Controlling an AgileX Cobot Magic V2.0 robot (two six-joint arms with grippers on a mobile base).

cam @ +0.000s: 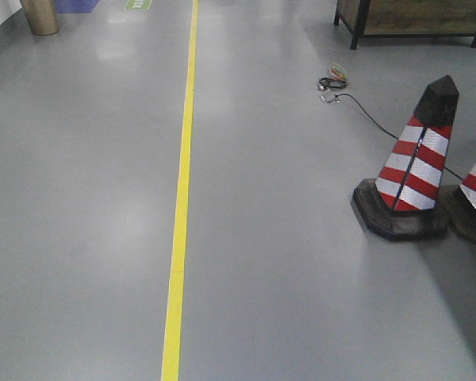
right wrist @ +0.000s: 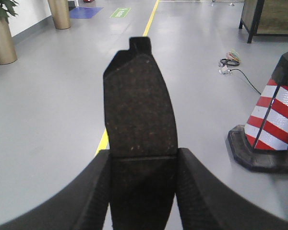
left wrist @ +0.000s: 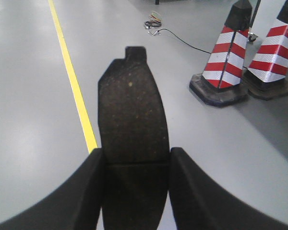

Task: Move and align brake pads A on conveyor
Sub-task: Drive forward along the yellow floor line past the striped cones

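Note:
In the left wrist view a dark grey brake pad (left wrist: 132,110) with a small end tab on top and a groove across its face stands lengthwise between the black fingers of my left gripper (left wrist: 136,165), which is shut on it. The right wrist view shows the same: a second brake pad (right wrist: 140,108) is clamped at its groove by my right gripper (right wrist: 143,165). Both pads are held in the air above a grey floor. The conveyor is out of view. Neither gripper shows in the front view.
A yellow floor line (cam: 182,198) runs lengthwise down the grey floor. Two red-and-white striped cones (cam: 412,171) stand at the right, with a black cable and a small wire bundle (cam: 332,81) behind them. A dark-framed wooden cabinet (cam: 412,16) is far right, planters (right wrist: 0,36) far left.

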